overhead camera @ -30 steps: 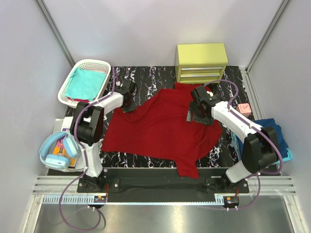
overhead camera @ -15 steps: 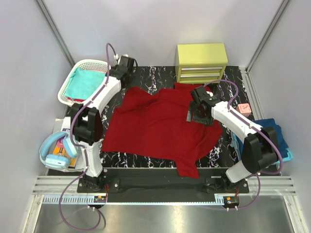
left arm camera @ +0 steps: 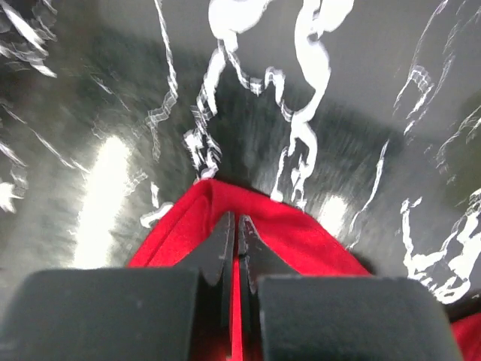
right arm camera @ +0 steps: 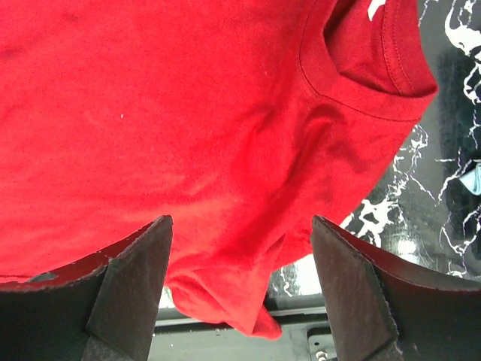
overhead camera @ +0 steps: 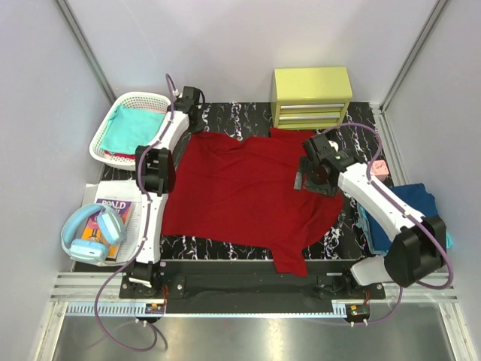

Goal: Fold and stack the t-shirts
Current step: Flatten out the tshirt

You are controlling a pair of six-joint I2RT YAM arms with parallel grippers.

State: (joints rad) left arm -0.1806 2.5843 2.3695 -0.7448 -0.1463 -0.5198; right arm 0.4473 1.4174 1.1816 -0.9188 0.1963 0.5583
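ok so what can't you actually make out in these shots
top view: blue t-shirts at right, partly behind the right arm; number unclear.
top view: book cover, half under the headphones.
left wrist view: marble tabletop smeared by blur.
right wrist view: red t-shirt cut off by the frame.

The black marbled tabletop (overhead camera: 225, 116) carries a dark red t-shirt (overhead camera: 248, 195) spread flat across the frame's centre. A white basket (overhead camera: 143, 95) sits upper left, and a yellow drawer unit (overhead camera: 312, 96) stands at the top.
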